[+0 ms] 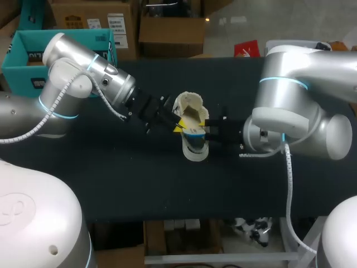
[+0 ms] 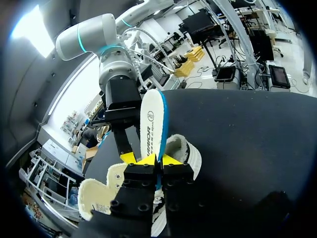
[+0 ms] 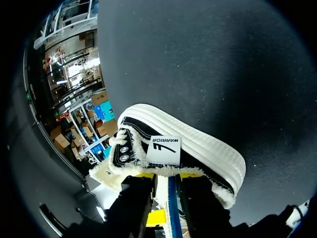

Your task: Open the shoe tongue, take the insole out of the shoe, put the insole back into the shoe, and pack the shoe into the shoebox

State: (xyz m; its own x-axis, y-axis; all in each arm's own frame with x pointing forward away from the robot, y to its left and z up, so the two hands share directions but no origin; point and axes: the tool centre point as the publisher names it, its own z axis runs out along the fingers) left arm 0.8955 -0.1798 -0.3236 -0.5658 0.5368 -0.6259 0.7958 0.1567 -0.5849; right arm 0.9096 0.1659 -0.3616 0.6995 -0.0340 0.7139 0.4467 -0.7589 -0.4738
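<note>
**A:** Head view first. How far along?

**B:** The shoe (image 1: 195,152) lies on the table (image 1: 111,184) at the frame's centre, not in anything. The left gripper (image 1: 177,126) meets it from the left and the right gripper (image 1: 210,129) from the right. The teal box (image 1: 22,75) at upper left may be the shoebox. I judge that packing is not yet done.

**A:** Left wrist view?

**B:** The left gripper is clamped on the insole (image 2: 150,124). The insole stands up ahead of the gripper, over the shoe's opening. The fleece tongue (image 2: 96,196) lies folded out beside the gripper, so opening it looks done. I cannot tell whether the insole is coming out or going back in.

**A:** Any writing there?

**B:** Print runs along the insole's white face. I leave it unread.

**A:** Right wrist view?

**B:** The right gripper sits at the shoe's fleece rim, with the insole's blue edge close by it. It is opening. Just ahead of it, a white label (image 3: 163,150) with a logo and a word is stitched to the shoe's black side.
</note>
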